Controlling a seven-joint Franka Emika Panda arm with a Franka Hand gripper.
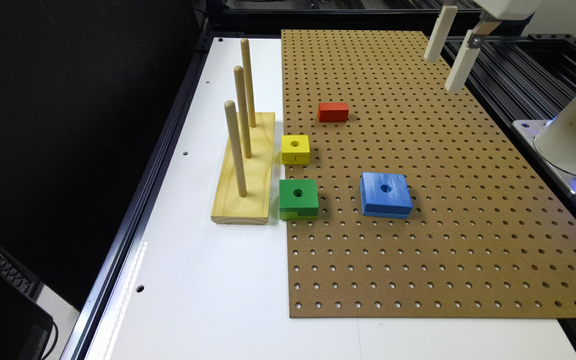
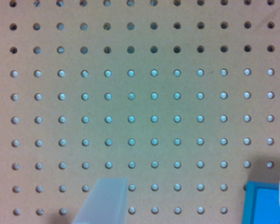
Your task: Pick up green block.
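The green block [image 1: 298, 198] lies flat on the brown pegboard [image 1: 443, 200], at the edge nearest the exterior view's left; it is square with a round centre hole and a lighter lower layer. My gripper [image 1: 442, 75] hangs high over the pegboard's far right corner, well away from the block. In the wrist view the gripper [image 2: 193, 205] is open, with bare pegboard [image 2: 140, 93] between its fingers [image 2: 105, 200].
A larger blue block [image 1: 386, 194] [image 2: 263, 203] sits to the right of the green one. A yellow block [image 1: 295, 149] and a red block [image 1: 333, 112] lie further back. A wooden base with three upright pegs [image 1: 244, 165] stands on the white table just left of the green block.
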